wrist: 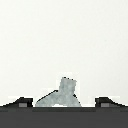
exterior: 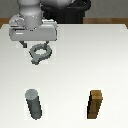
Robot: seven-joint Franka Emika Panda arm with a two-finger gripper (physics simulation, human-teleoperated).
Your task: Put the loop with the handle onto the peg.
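Note:
The loop with the handle [exterior: 40, 52] is a small grey ring at the back of the table, toward the exterior view's left. My gripper [exterior: 38, 46] is right over it, with the fingers spread wide on either side and not touching it. In the wrist view the ring's handle [wrist: 63, 93] shows between the two dark fingertips [wrist: 20, 102], with gaps on both sides; my gripper [wrist: 62, 102] is open. The peg [exterior: 34, 104] is an upright grey cylinder at the front, toward the exterior view's left, well in front of the ring.
A brown wooden square-sided block [exterior: 96, 105] stands at the front, toward the exterior view's right. The white table [exterior: 85, 60] lies under everything. The robot's dark base is behind the table's back edge.

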